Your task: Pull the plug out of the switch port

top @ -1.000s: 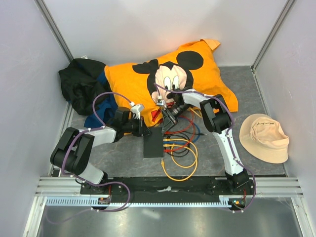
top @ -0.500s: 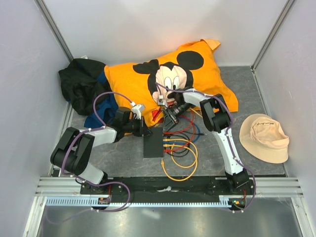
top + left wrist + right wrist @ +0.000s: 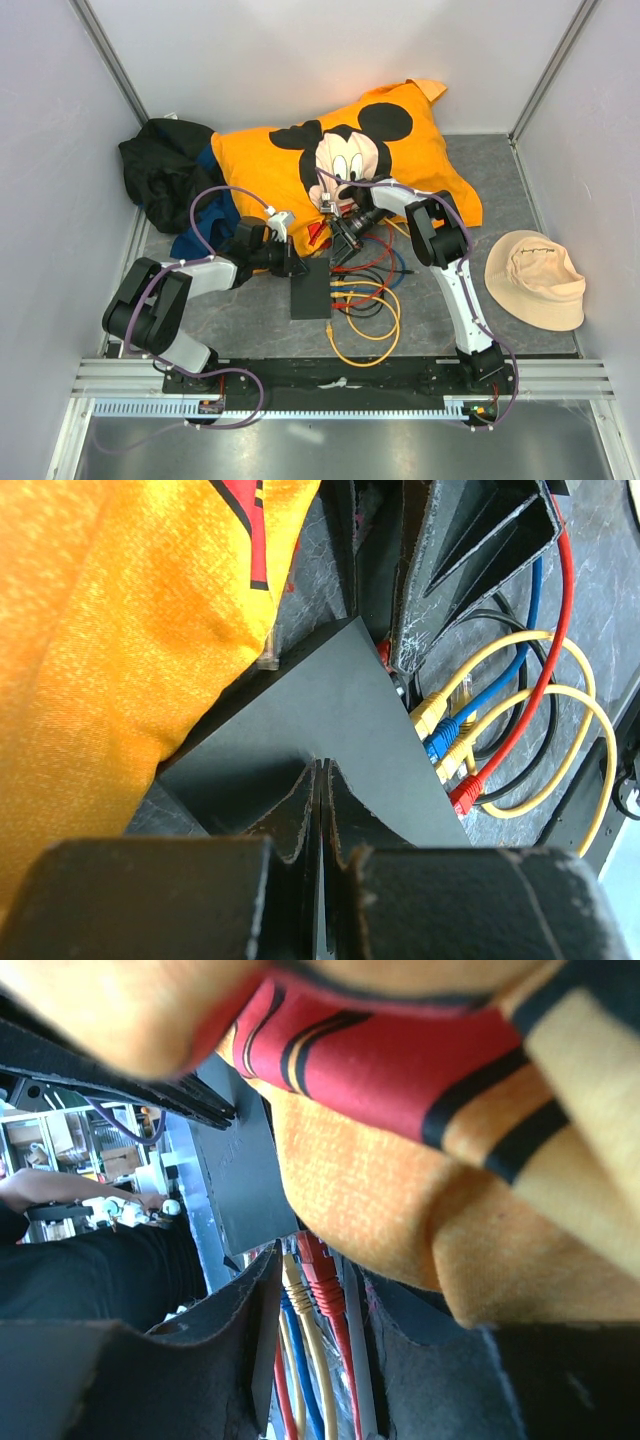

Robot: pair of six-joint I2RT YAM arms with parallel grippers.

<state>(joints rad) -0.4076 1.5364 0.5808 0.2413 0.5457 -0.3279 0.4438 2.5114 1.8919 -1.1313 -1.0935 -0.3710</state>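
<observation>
Worktop (image 3: 250,320): grey, walled on left, far and right edges.
Pillow (image 3: 400,150): orange with a cartoon mouse, spread along the far edge from centre towards the right; near hem lies just over the far end of the switch.
Black cloth (image 3: 160,165): heaped in the far-left corner, touching the pillow.
Hat (image 3: 535,278): beige, by the right edge, well apart from everything else.
Switch (image 3: 310,287): flat and dark, near the worktop's centre, slightly towards the near edge; long side runs near to far, sockets on the right long side.
Cables (image 3: 370,300): yellow, red, blue and black, looped on the worktop right of the switch, towards the near edge.
Left gripper (image 3: 320,780): fingers pressed together with nothing between them, tips down on the switch's top at its left side.
Right gripper (image 3: 318,1275): fingers apart, straddling the plugs at the switch's far-right end, beside the pillow hem; contact with the plugs unclear.
Red plug (image 3: 315,1260): seated in a socket, between the right fingers.
Yellow plug (image 3: 293,1275): seated just beside the red plug.
</observation>
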